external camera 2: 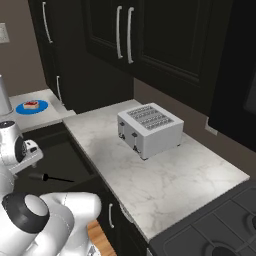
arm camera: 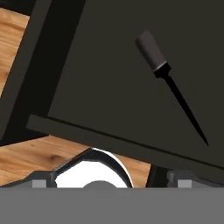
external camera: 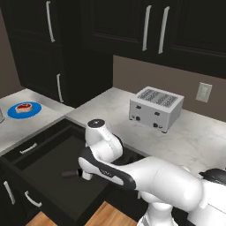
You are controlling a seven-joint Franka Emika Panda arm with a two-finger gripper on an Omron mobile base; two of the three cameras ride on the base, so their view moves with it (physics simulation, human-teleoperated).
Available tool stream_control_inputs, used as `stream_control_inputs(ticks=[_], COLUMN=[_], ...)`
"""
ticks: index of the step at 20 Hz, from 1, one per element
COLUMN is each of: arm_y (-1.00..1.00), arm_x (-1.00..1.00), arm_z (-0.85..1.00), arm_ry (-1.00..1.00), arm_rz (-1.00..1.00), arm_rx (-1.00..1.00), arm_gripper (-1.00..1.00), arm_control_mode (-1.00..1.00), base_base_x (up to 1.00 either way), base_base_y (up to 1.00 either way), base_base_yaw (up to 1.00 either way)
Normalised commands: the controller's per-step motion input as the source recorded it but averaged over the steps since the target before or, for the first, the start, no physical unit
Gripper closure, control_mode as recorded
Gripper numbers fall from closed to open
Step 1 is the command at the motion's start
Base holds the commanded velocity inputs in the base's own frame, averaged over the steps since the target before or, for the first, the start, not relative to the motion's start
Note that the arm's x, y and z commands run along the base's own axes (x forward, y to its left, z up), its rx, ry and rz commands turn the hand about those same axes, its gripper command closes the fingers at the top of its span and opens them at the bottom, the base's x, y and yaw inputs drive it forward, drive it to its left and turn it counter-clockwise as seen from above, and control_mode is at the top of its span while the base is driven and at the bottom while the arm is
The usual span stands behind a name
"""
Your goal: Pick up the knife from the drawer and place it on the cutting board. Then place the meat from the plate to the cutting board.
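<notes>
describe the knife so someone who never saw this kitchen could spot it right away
Find the wide black open drawer set below the white marble counter, left of the silver toaster. On its dark floor lies the long slim black knife: a thick dark handle, then a thin blade tapering to a sharp point. It is the single loose thing in that drawer.

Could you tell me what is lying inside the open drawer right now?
Inside the open drawer lies the knife, flat on the dark floor, apart from the walls. In the left base view the arm covers part of the interior, so anything beneath it stays unseen.
</notes>
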Motion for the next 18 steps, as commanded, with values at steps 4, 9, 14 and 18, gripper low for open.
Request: stream_control_inputs(ticks=[4,9,14,18], arm_y=[0.04,0.18,0.34,0.26], arm_x=[0.21,0.29,0.4,0.35], arm_z=[-0.16,-0.16,-0.05,-0.02], arm_ry=[-0.02,-0.03,-0.01,0.0], arm_rz=[0.0,0.0,0.0,0.0], arm_rx=[0.0,0.0,-0.01,0.0], arm_gripper=[-1.0,-1.0,-1.0,-1.0], arm_control_mode=[-1.0,-1.0,-1.0,-1.0], base_base_x=[0.0,0.0,0.0,0.0], base_base_y=[0.0,0.0,0.0,0.0], base_base_yaw=[0.0,0.0,0.0,0.0])
